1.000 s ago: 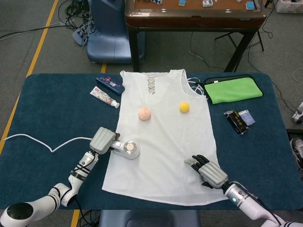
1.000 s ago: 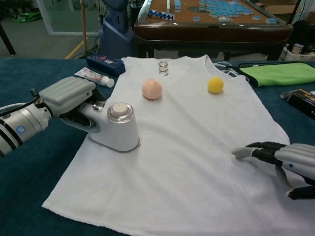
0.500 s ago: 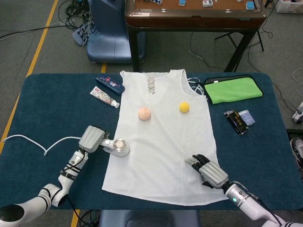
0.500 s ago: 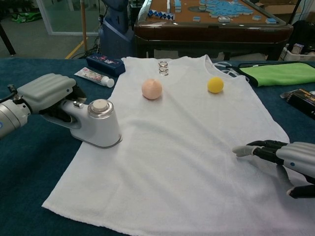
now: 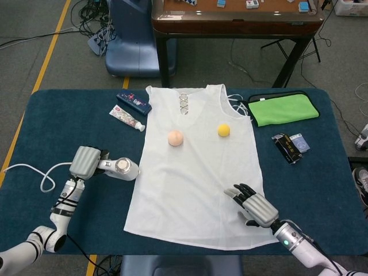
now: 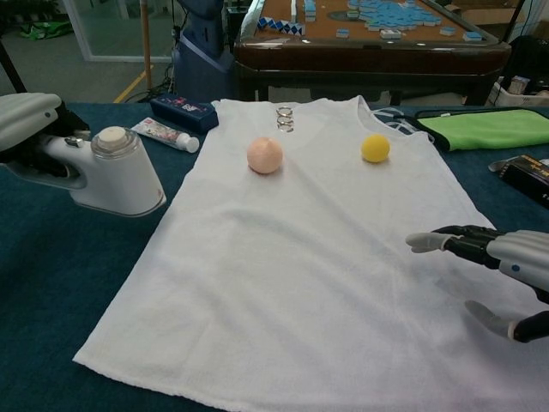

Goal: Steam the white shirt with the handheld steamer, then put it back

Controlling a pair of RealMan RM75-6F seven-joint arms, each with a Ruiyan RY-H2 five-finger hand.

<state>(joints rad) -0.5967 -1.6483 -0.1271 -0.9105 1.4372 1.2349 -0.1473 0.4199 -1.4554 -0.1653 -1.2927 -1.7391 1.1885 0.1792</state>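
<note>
The white shirt (image 5: 195, 167) (image 6: 300, 257) lies flat on the blue table. My left hand (image 5: 86, 161) (image 6: 26, 116) grips the handle of the white handheld steamer (image 5: 119, 168) (image 6: 111, 176), which is now off the shirt, over the bare table just left of its edge. Its white cord (image 5: 34, 172) trails to the left. My right hand (image 5: 253, 206) (image 6: 497, 257) hovers over the shirt's lower right part, fingers spread and holding nothing.
A peach ball (image 5: 175, 138) (image 6: 264, 155) and a yellow ball (image 5: 223, 130) (image 6: 375, 148) sit on the shirt. A toothpaste tube (image 5: 127, 119), a dark blue box (image 5: 134, 102), a green cloth (image 5: 283, 108) and small packets (image 5: 292, 146) lie around it.
My left hand has carried the steamer leftward, off the shirt's left side into the air above the bare table. My right hand has lifted slightly and spread its fingers a bit.
</note>
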